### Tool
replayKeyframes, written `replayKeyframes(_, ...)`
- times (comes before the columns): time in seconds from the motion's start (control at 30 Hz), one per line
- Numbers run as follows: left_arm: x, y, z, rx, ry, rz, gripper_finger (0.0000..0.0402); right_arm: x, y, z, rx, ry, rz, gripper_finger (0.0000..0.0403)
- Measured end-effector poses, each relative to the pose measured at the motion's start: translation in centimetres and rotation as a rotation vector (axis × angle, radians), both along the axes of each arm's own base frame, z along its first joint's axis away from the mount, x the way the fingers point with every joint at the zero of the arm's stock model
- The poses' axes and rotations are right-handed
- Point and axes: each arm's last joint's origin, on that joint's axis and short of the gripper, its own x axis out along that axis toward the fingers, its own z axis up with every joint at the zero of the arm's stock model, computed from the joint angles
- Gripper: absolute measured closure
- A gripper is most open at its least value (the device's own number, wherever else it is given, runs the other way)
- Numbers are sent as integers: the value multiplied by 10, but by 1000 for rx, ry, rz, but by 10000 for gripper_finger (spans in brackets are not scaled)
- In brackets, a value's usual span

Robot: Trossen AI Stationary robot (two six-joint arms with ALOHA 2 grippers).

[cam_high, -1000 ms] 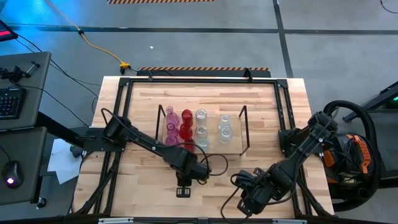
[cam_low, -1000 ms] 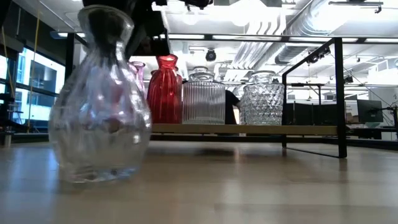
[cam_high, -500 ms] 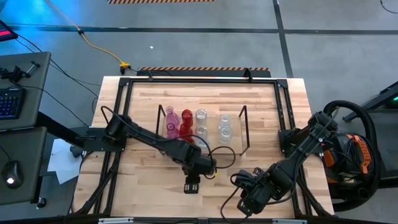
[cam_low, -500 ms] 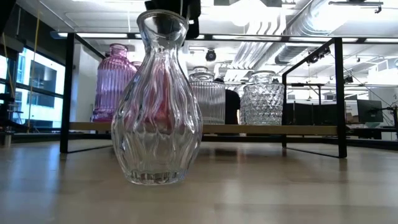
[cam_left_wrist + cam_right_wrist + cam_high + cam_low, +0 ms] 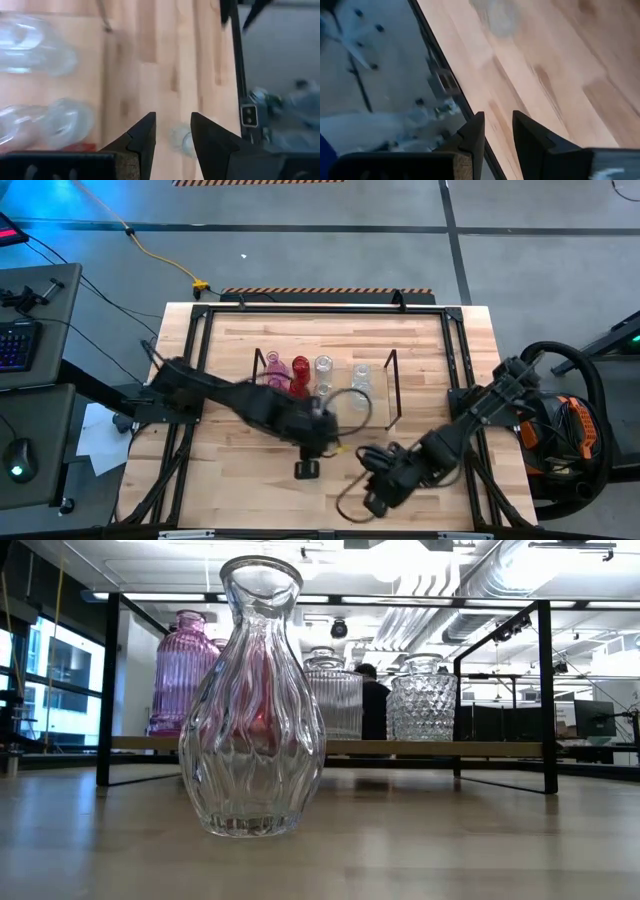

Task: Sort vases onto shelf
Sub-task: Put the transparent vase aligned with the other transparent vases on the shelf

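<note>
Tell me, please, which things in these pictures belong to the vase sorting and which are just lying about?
Job:
clear vase standing on the table
pink vase, red vase and clear vases on the shelf

Lying about:
keyboard
yellow cable

From overhead we look straight down on the light wooden tabletop [image 5: 250, 480]. At its surface we look level, close to a ribbed clear glass vase [image 5: 252, 710]. Our wrist cameras face down onto that tabletop, which all four views share.
</note>
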Motion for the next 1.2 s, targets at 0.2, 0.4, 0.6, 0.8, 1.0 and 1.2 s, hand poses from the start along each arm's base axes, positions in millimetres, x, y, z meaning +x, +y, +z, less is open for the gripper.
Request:
replayKeyframes(0.2, -50, 9, 47, 30, -82, 123, 287, 34, -24, 10, 13, -179, -14, 320)
replayKeyframes(0.4, -107, 16, 72, 94, -98, 245, 287, 59, -43, 5, 14, -224, -5, 320)
replayKeyframes(0.6, -140, 20, 77, 77, -129, 320, 287, 91, -40, -27, 128, -198, 60, 320)
replayKeyframes(0.8, -153, 21, 65, 84, -111, 345, 287, 108, -48, -46, 148, -179, 43, 320)
replayKeyframes(1.0, -154, 16, 51, 99, -80, 343, 287, 110, -54, -48, 130, -165, 43, 320)
replayKeyframes(1.2, -154, 13, 45, 94, -67, 359, 287, 112, -52, -61, 123, -113, 74, 320)
